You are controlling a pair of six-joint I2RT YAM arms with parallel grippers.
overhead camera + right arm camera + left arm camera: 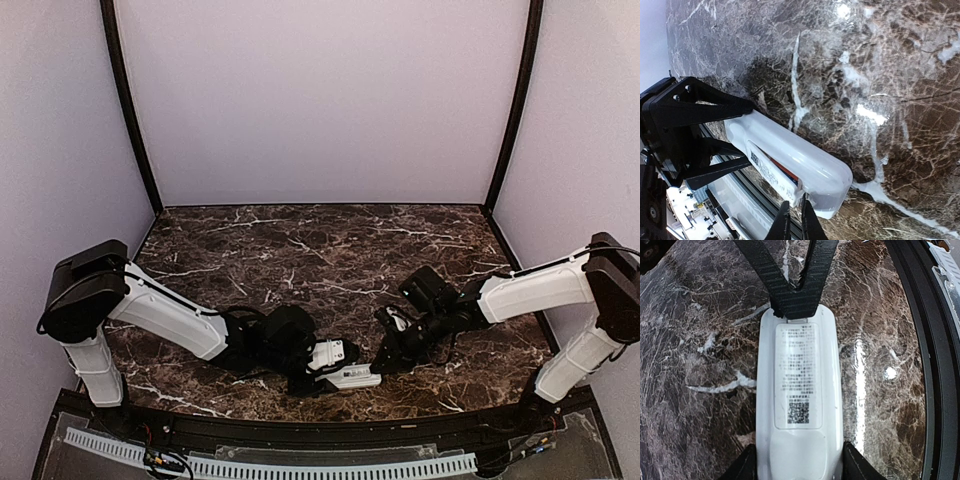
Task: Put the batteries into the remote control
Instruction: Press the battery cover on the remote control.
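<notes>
The white remote control (347, 366) lies back-up near the table's front edge. My left gripper (799, 467) is shut on its near end, one finger on each long side. The labelled battery cover (797, 375) sits on the back, slightly raised along one edge in the right wrist view. Through that gap show an orange-red battery (784, 171) and a bit of a bluish one (797, 179) inside the remote (790, 147). My right gripper (794, 209) is shut, its fingertips against the cover's far end. Its fingers (775, 280) form a V at the top of the left wrist view.
The dark marble table (320, 250) spreads behind the arms. Its black front rim (935, 340) runs just right of the remote in the left wrist view. A white slotted cable tray (300, 465) lies below the rim. Pale walls enclose the back and sides.
</notes>
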